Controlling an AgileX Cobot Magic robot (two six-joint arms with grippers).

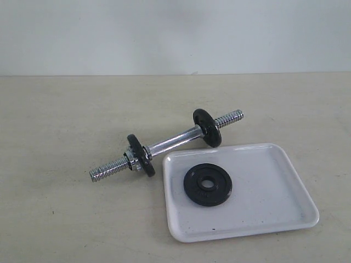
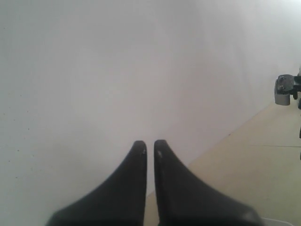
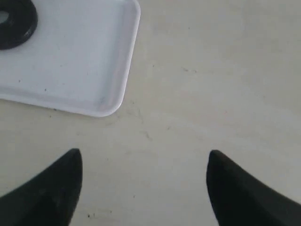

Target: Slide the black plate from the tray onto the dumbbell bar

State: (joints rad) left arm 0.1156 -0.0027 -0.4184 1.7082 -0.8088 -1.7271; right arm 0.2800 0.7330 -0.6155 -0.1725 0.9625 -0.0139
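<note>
right gripper [image 3: 144,153]: jaws apart, empty | black plate [image 3: 14,23]: ahead of it, past tray [image 3: 94,70] corner | left gripper [image 2: 149,143]: closed, aimed elsewhere

- Beige table [image 1: 66,219], lightly speckled.
- The dumbbell bar [image 1: 170,143] lies slantwise on it near the middle.
- A white tray [image 1: 263,186] sits right of the bar and nearer, just beside it.

The tray [image 1: 274,219] sits on the table [image 1: 66,120], toward the right and the front. The plate [image 1: 208,184] lies flat in the tray, in its left part, away from the rim. The dumbbell bar [image 1: 170,143] lies on the table behind the tray, slanting from front left to back right. On the bar, the left disc [image 1: 141,155] is just beside the tray's back left corner, and the right disc [image 1: 207,127] is behind the tray.
</note>
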